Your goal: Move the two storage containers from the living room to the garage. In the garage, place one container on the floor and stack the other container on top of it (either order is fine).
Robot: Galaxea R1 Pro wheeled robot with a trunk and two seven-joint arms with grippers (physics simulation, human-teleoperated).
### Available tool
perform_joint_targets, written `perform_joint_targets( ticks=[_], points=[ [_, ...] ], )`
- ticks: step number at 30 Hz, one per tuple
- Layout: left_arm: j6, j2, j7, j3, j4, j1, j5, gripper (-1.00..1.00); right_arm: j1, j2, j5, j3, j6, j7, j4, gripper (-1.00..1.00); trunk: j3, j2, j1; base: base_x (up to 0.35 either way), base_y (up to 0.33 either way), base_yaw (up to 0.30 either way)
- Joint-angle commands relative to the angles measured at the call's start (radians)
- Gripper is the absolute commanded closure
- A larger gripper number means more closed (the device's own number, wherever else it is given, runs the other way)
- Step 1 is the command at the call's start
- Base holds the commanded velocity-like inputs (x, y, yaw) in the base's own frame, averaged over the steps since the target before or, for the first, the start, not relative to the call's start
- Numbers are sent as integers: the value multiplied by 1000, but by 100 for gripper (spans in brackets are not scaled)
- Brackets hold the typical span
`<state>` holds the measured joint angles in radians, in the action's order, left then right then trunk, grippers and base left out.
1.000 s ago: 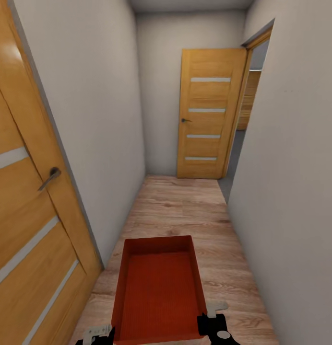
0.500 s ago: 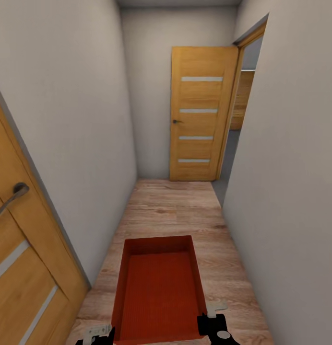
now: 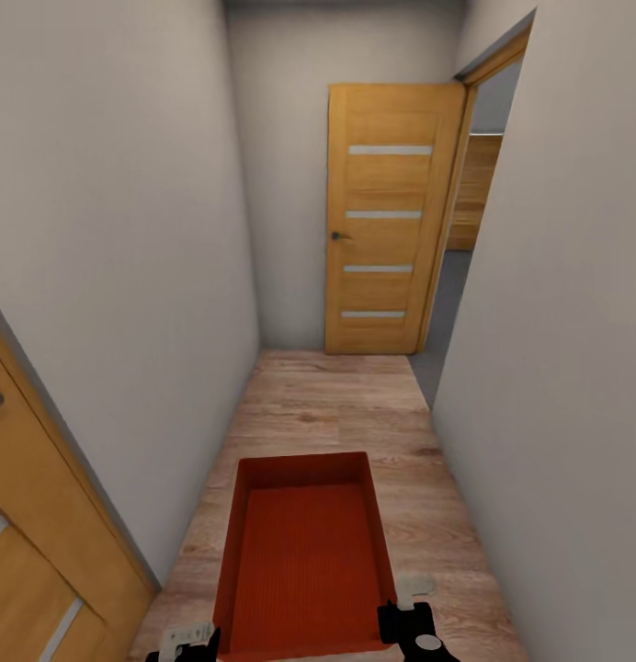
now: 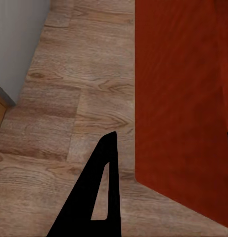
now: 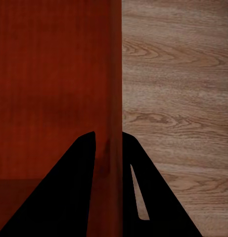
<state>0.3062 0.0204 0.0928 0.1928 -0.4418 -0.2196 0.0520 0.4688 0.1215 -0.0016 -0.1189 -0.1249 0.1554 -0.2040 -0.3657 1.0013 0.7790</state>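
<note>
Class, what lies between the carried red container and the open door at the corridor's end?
Head view: only bare wood plank floor separates the container from the open door.

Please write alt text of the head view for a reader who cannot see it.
A red-orange storage container is carried low between the left gripper and right gripper down a narrow white-walled hallway with a wood plank floor. Ahead stands an open wooden door.
</note>
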Motion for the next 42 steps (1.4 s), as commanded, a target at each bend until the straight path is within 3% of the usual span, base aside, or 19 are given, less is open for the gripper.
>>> perform_joint_targets(
  ticks=[1, 42],
  points=[
    [1, -11, -1, 17, 2, 0, 0, 100, 2, -1, 9, 58, -4, 13, -3, 100, -1, 1, 1, 345, 0, 0],
    [1, -11, -1, 17, 2, 0, 0, 100, 2, -1, 9, 58, -5, 13, -3, 100, -1, 1, 1, 345, 0, 0]
  ],
)
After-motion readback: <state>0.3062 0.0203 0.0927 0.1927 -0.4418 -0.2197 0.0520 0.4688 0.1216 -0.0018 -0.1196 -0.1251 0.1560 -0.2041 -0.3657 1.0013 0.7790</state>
